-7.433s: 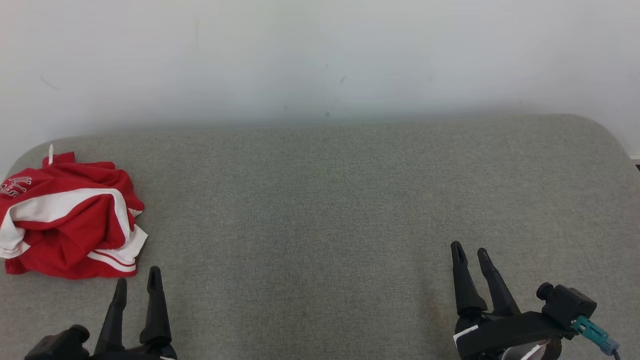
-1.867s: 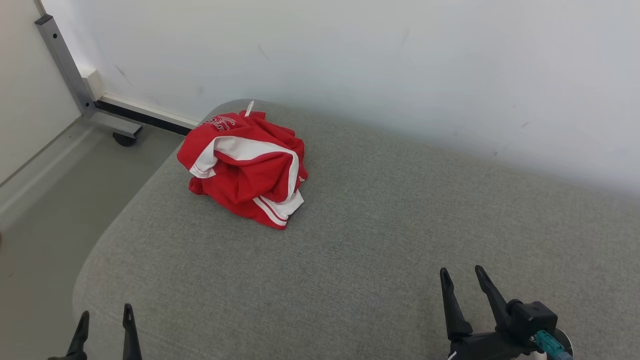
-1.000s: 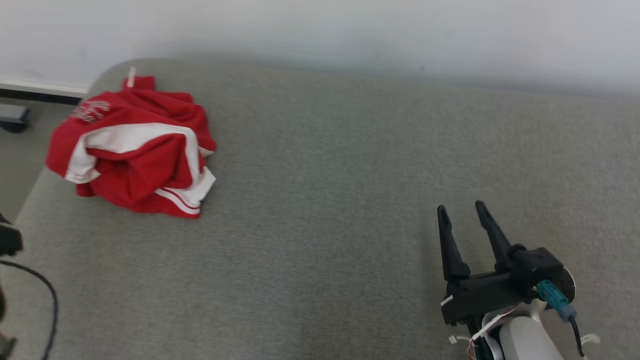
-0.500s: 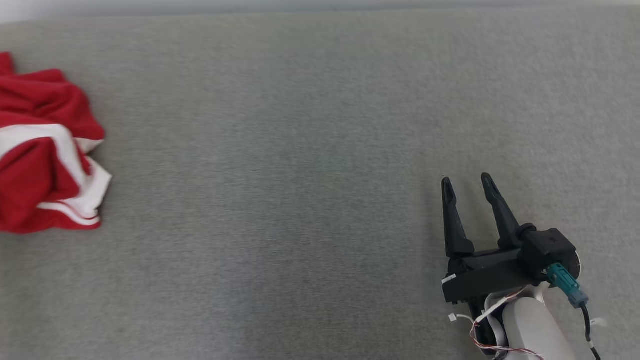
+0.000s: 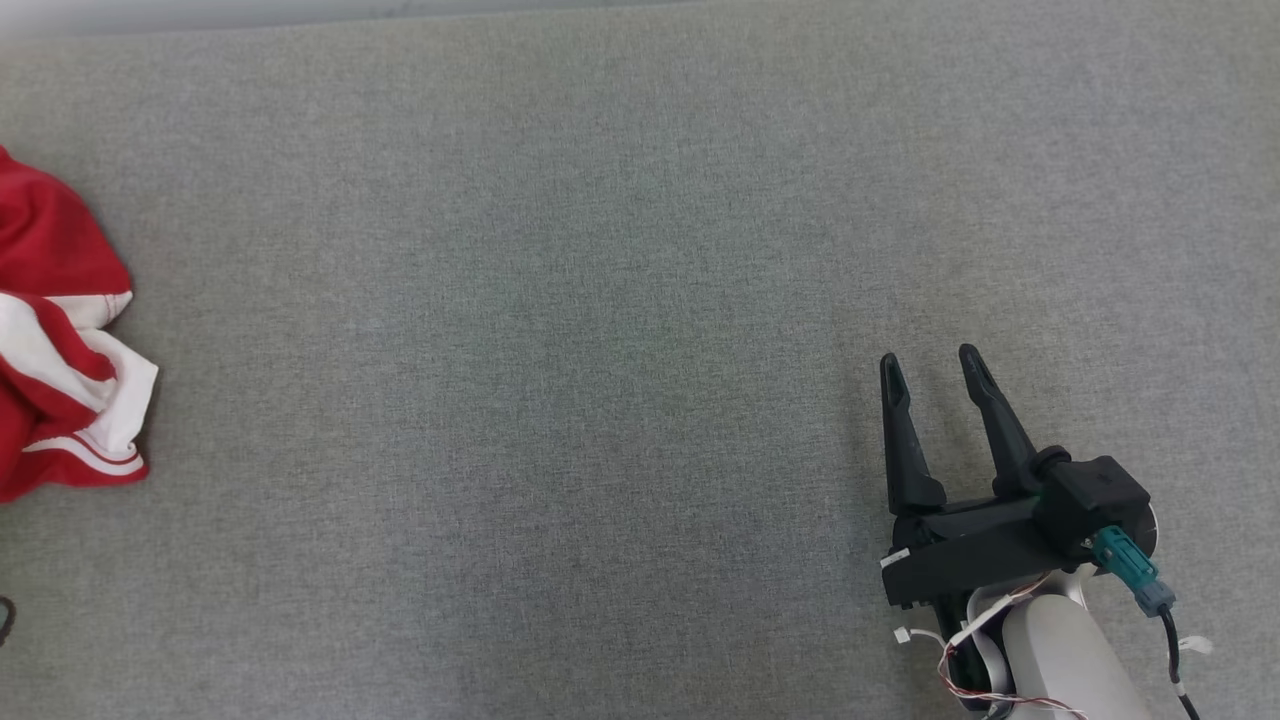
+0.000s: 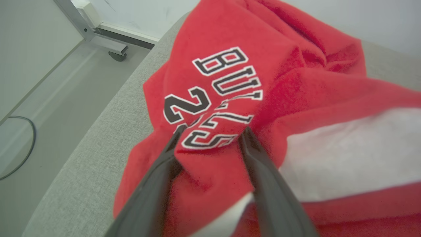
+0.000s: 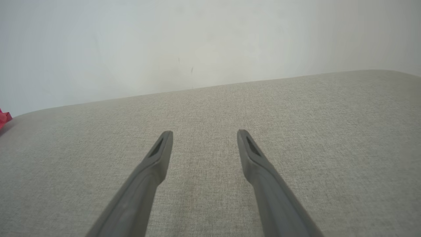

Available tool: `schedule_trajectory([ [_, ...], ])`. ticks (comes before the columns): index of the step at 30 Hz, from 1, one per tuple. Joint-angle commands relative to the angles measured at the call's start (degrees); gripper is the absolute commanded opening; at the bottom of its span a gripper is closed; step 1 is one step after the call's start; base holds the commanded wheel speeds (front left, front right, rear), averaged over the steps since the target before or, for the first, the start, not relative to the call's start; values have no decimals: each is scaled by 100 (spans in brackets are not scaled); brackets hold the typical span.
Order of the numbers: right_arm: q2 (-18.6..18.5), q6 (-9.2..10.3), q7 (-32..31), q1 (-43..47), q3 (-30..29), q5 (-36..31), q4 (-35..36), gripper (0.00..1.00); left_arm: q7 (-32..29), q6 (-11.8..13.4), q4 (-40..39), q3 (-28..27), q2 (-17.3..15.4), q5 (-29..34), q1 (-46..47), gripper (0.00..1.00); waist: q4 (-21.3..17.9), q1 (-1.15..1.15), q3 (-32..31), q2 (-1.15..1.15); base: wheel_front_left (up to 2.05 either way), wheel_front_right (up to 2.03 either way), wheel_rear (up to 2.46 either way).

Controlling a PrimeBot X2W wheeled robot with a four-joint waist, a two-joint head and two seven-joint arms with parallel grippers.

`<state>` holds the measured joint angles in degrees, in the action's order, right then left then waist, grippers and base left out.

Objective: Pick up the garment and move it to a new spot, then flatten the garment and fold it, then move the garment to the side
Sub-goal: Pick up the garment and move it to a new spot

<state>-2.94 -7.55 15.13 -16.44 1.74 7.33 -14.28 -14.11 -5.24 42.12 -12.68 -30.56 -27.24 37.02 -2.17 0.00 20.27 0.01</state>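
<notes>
In the head view, the garment (image 5: 60, 330), a crumpled red piece with white panels, lies bunched on the grey padded surface (image 5: 560, 300), partly out of frame. My right gripper (image 5: 930, 358) hovers well apart from the garment, across a broad bare stretch, with its two fingers spread wide and nothing between them. I judge it is parked there to keep out of the way while the other arm makes the pick. That bare stretch beside the garment looks like the natural new spot. In the left wrist view, my left gripper (image 6: 213, 131) is down on the garment. Its fingers (image 6: 154, 184) straddle a raised ridge of red cloth just under the black-and-white lettering (image 6: 213, 95), with the tips sunk into the folds. The jaws stand partly apart with the ridge between them, but I cannot tell whether they pinch it or merely bracket it. Going for a high ridge rather than a flat patch makes sense, since it gives the fingers cloth to bite. Just past the garment the surface curves off toward the floor, where a metal frame (image 6: 98, 39) on a caster stands, so the pile sits close to a corner. In the right wrist view, the right gripper's fingers point over bare surface toward the wall (image 7: 197, 39), wide open and empty, with a red sliver of the garment far off to one side.
</notes>
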Motion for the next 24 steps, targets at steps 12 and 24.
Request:
schedule_trajectory([
  [12,10,12,4,259,-55,77,-87,100,1797,53,-851,-30,-156,252,347,0,116,0,-617,-1,0,0,0],
  [24,9,12,3,436,74,392,-288,100,1596,-82,-2606,558,-95,319,846,0,-181,0,-1126,-1,0,0,0],
])
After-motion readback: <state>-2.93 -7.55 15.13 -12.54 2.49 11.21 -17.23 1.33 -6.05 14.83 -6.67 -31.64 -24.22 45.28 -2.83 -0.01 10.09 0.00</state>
